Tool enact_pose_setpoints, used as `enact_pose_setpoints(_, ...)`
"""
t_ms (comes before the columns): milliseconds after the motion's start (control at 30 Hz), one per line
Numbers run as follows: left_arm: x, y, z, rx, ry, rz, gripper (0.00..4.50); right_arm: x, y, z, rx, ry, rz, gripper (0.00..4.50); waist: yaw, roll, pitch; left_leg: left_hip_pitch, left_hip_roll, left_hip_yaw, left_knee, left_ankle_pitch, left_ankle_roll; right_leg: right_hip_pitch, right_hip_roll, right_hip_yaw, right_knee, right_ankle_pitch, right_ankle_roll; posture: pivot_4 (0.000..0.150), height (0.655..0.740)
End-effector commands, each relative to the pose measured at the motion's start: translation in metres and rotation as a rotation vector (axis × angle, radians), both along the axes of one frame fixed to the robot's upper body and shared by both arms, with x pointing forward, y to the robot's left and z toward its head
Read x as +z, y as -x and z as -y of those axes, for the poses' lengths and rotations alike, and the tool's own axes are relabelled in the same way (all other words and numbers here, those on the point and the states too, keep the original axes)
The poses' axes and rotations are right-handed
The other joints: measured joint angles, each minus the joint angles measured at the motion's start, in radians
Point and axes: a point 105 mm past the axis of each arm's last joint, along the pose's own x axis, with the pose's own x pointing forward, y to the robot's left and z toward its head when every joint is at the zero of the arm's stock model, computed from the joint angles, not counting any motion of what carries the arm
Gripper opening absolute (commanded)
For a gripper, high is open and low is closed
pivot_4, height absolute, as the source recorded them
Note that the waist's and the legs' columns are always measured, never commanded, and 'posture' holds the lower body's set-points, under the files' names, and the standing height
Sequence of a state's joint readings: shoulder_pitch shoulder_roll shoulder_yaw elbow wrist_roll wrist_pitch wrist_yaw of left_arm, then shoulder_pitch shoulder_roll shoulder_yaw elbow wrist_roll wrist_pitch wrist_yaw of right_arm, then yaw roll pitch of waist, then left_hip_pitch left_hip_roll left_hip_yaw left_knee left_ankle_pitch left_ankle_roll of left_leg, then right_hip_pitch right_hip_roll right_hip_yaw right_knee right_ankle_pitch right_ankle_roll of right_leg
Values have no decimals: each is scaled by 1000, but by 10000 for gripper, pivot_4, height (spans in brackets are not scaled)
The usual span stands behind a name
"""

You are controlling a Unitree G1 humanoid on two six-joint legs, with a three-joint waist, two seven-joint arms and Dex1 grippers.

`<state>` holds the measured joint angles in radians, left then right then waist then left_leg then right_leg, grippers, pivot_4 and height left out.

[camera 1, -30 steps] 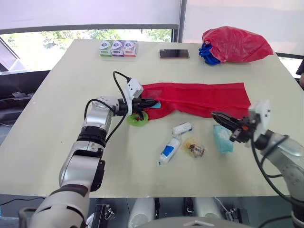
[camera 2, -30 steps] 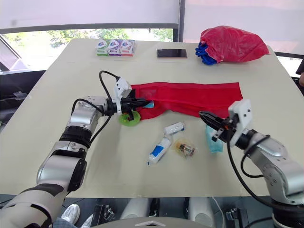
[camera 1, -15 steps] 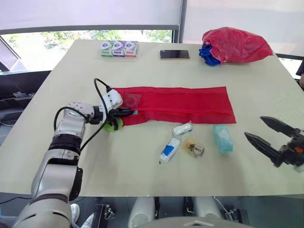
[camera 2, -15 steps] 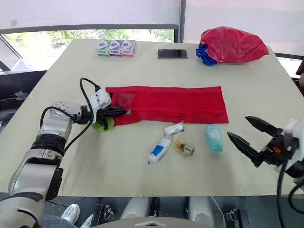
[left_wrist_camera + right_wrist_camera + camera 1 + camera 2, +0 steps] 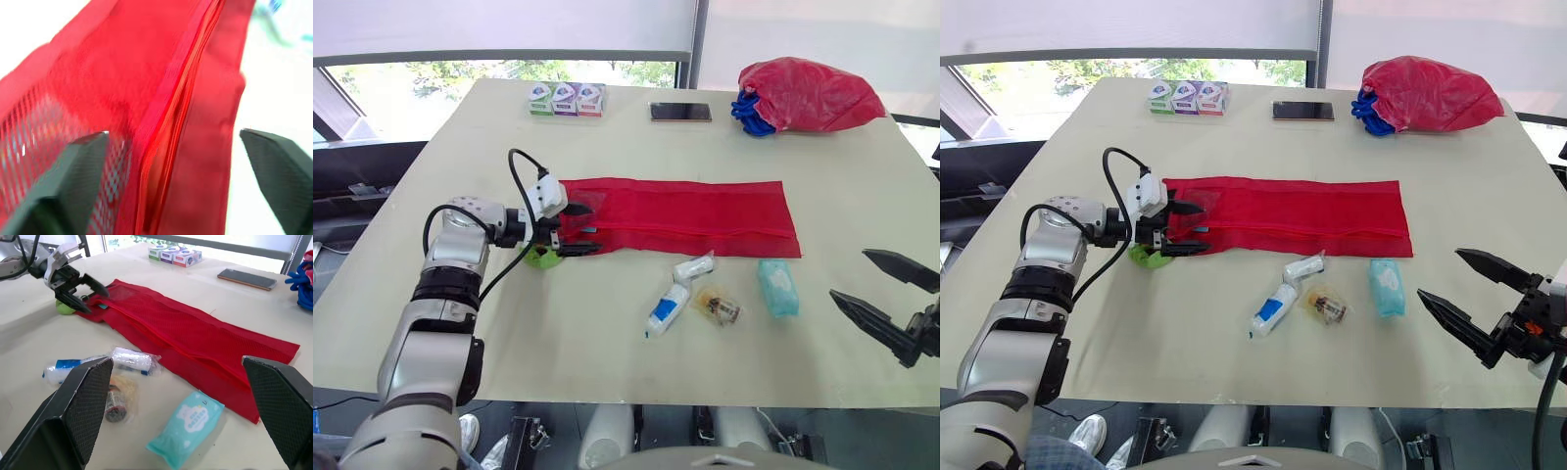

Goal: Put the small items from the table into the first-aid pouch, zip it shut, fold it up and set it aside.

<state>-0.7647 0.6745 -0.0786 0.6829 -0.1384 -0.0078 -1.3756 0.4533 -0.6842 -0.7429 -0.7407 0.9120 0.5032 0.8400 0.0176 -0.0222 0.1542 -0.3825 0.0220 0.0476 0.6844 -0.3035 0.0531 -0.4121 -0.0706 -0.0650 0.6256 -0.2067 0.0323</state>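
The red pouch (image 5: 675, 215), bunched at its 9 o'clock end a second ago, now lies stretched out flat. The left gripper (image 5: 592, 229), earlier clamped on that end, now has its fingers spread apart there. The right gripper (image 5: 850, 273) has drawn back from the pouch's 3 o'clock end toward 4 o'clock.

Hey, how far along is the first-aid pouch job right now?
Barely started. Done: the red pouch lies spread flat. In hand: the left hand is open at its left end; the right hand is open too, off the items. Left: the bandage roll, tube, small packet, wipes pack and green item lie on the table; then zipping, folding, setting aside.
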Motion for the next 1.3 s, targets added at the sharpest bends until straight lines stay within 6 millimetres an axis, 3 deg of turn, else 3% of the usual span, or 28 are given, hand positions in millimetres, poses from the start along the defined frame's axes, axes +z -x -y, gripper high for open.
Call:
enact_pose_setpoints(33, 22, -5, 40, -71, 66, 120, 44307, 11, 3, -21, 70, 14, 49, 45000, 4, 0, 0, 0, 0, 0, 1, 0, 0, 0, 0, 0, 0, 0, 0, 1500, 7400)
enact_pose_setpoints(167, 23, -7, 62, -96, 90, 133, 44307, 17, 1, -29, 101, 29, 69, 45000, -2, -1, 0, 0, 0, -1, 2, 0, 0, 1, 1, 1, 0, 0, 0, 1500, 7400)
enact_pose_setpoints(300, 8, -19, 77, -81, 2, 161, 44307, 26, -2, -37, 129, 30, 92, 45000, -1, -1, 0, 0, 0, 0, 2, 0, 0, 1, 1, 1, 1, 0, 0, 1500, 7400)
enact_pose_setpoints(633, -8, -41, 87, -39, -114, 230, 44307, 31, -4, -39, 123, 39, 110, 45000, 1, -2, 1, -1, -1, -1, 2, 0, 1, 1, 2, 2, 0, 0, 0, 1500, 7400)
enact_pose_setpoints(733, -7, -47, 88, -28, -132, 267, 36922, 32, -4, -40, 114, 36, 121, 45000, 1, -2, 1, -1, -1, -1, 2, 0, 1, 1, 2, 2, 0, 0, 0, 1500, 7400)
enact_pose_setpoints(900, -8, -46, 91, -48, -118, 256, 10702, 31, -2, -41, 112, 33, 122, 45000, 0, -3, 1, -1, -1, 0, 2, 0, 1, 1, 2, 2, 0, 0, 0, 1500, 7400)
enact_pose_setpoints(967, -9, -45, 91, -55, -108, 245, 2931, 32, -2, -42, 111, 32, 124, 45000, 0, -3, 1, -1, -1, 0, 2, 0, 1, 1, 2, 2, 0, 0, 0, 1500, 7400)
enact_pose_setpoints(1000, -9, -44, 91, -60, -98, 240, 817, 32, -2, -42, 111, 31, 125, 45000, -1, -3, 1, -1, -1, 0, 2, 0, 1, 1, 2, 2, 0, 0, 0, 1500, 7400)
enact_pose_setpoints(1300, -12, -38, 92, -94, -65, 208, 817, 26, -1, -46, 123, 27, 99, 45000, 0, -3, 1, -1, -1, 0, 2, 0, 1, 1, 2, 2, 0, 0, 0, 1500, 7400)
